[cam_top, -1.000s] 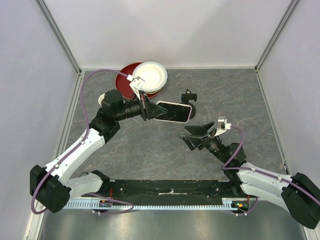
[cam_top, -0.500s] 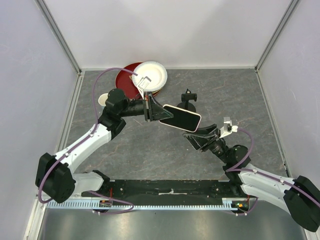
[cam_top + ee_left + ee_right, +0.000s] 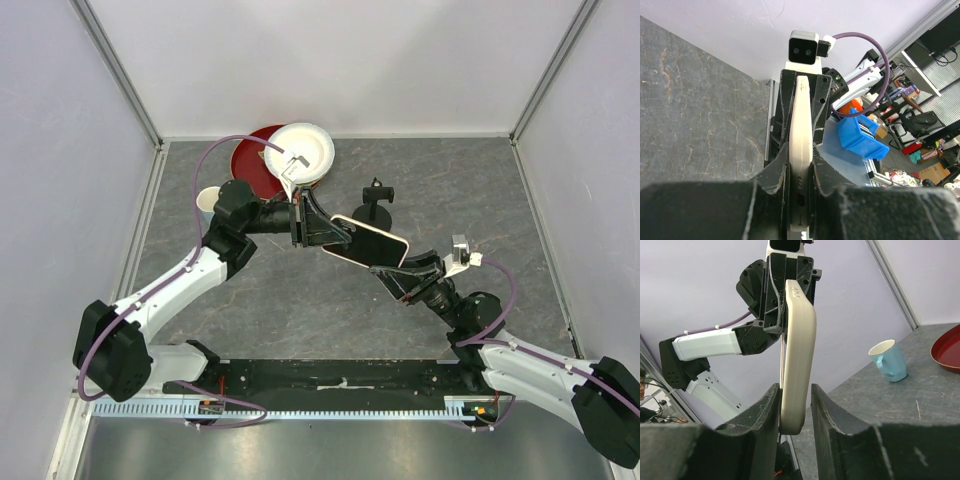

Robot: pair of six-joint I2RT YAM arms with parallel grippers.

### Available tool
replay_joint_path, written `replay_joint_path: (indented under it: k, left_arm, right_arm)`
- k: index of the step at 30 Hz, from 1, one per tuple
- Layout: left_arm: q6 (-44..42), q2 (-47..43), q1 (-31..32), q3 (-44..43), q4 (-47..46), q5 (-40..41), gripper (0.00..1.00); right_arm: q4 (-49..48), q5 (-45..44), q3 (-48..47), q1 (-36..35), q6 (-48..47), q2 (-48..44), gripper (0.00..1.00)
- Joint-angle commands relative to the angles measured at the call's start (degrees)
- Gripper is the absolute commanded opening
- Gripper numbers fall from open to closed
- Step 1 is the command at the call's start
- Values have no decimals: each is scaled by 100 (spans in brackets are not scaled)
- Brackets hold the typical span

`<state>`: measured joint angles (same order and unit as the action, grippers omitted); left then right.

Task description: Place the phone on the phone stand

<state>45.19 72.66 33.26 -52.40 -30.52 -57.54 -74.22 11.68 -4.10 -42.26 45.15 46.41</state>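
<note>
Phone: the phone [image 3: 372, 243] is off the table, held in the air near the middle of the top view and spanning the gap between the two hands.
Phone's lie: the long axis runs from about 9 o'clock to about 4 o'clock. The glossy black screen is turned mostly upward, and the cream rim shows along the near long edge.
Left hand: the left hand [image 3: 338, 233] is clamped tight on the phone's 9 o'clock end. In the left wrist view the cream rim runs straight up between the two dark fingers, with no gap on either side.
Right hand: the right hand [image 3: 392, 268] comes in from 4 o'clock and has the phone's other end between its fingers [image 3: 765, 420]. In the right wrist view they stand close on both faces, far from fully spread. I cannot tell whether they actually press on the case.
Phone stand: the phone stand [image 3: 375, 205] is upright on its round base at 12 o'clock of the phone, just beyond it. Its bracket carries nothing, and the phone is apart from it.
Plates: a white plate [image 3: 300, 150] lies on top of a dark red plate [image 3: 245, 160] at about 11 o'clock of the phone, by the far wall.
Mug: a pale blue mug [image 3: 207, 198] stands between 9 and 10 o'clock, well apart from the phone and just beside the left arm's forearm.
Table: the grey marbled table [image 3: 460, 190] carries the stand, the plates and the mug.
</note>
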Motion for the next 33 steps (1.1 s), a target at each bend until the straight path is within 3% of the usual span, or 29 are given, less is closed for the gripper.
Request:
replay_joint_path:
  k: [1,15,19,22,23,24,25,28,29,30,32,33]
  left_arm:
    - [218,-51,128,-112,-516,-302,2]
    - [174,-33,269,-104,-516,-354,2]
    - [175,-24,304,-112,-516,-363,2]
    - [175,-15,322,-112,-507,-363,2]
    - [174,-7,322,-112,-499,-355,2]
    - [140,2,322,-130,-464,-355,2]
    - [78,11,331,-217,-211,-346,2]
    - [-868,20,322,-724,973,-127,42]
    - [-1246,-15,322,-884,2127,100,60]
    - [-1815,-146,322,-999,2564,912,63]
    - [-2232,-357,331,-1079,3329,1794,68]
    - [-2443,-584,331,-1044,3447,2669,69]
  right_arm:
    - [-1780,-61,41,7,100,-36,38]
    - [-1510,-368,32,7,-181,-334,52]
    - [-1253,-263,-91,7,-261,-414,51]
    - [-1236,-89,-152,7,-339,-396,36]
    - [-1218,-18,-170,7,-375,-379,16]
    - [-1088,27,-196,7,-410,-379,3]
    - [-982,114,-240,7,-497,-379,0]
    - [-324,89,-249,7,-813,-580,0]
    - [52,-181,-275,16,-893,-824,0]
    - [1083,-297,-345,16,-1041,-975,0]
    - [2726,-551,-687,16,-1540,-1361,0]
    - [3276,-631,-828,16,-1727,-1441,0]
